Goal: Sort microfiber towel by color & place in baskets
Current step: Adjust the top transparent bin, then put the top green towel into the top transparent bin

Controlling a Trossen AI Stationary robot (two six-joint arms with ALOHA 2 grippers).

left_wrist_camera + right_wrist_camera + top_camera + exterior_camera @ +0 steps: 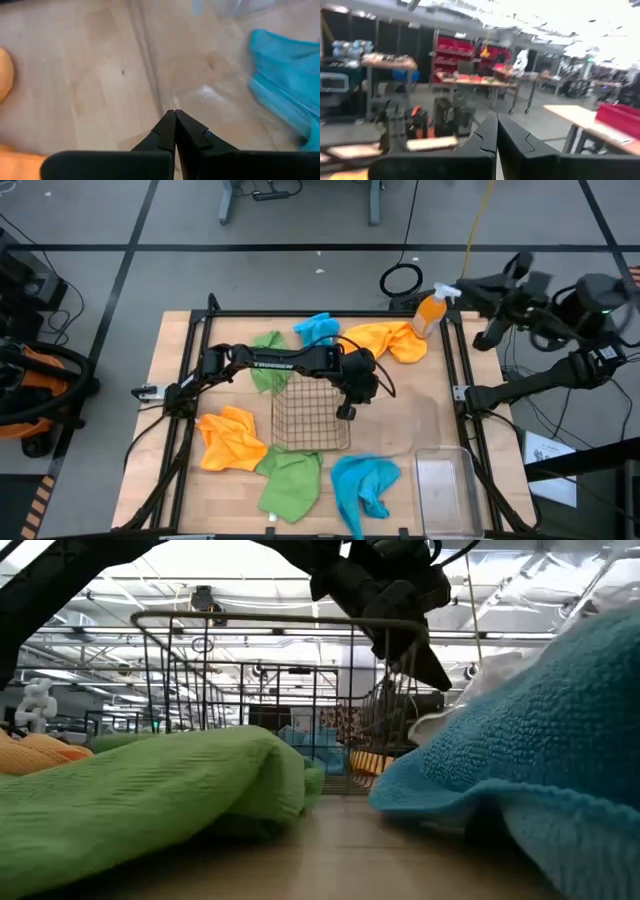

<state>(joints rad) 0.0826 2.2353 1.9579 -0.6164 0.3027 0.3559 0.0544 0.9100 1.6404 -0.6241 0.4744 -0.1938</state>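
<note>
Six towels lie crumpled on the wooden table in the high view: orange (232, 440), green (290, 483) and blue (362, 485) along the near side, and green (267, 362), blue (318, 328) and orange (390, 340) along the far side. The copper wire basket (308, 412) stands in the middle. The clear bin (447, 482) sits at the near right, and the clear tub (210, 90) lies just right of the basket. My left gripper (346, 412) (175, 114) is shut and empty, above the table at the basket's right rim. My right gripper (496, 119), shut and empty, is moving, raised at the table's far right corner.
An orange spray bottle (430, 312) stands at the far right corner next to the far orange towel. In the low view the near green towel (150, 790) and blue towel (540, 740) fill the foreground in front of the basket (270, 700). Bare wood shows right of the basket.
</note>
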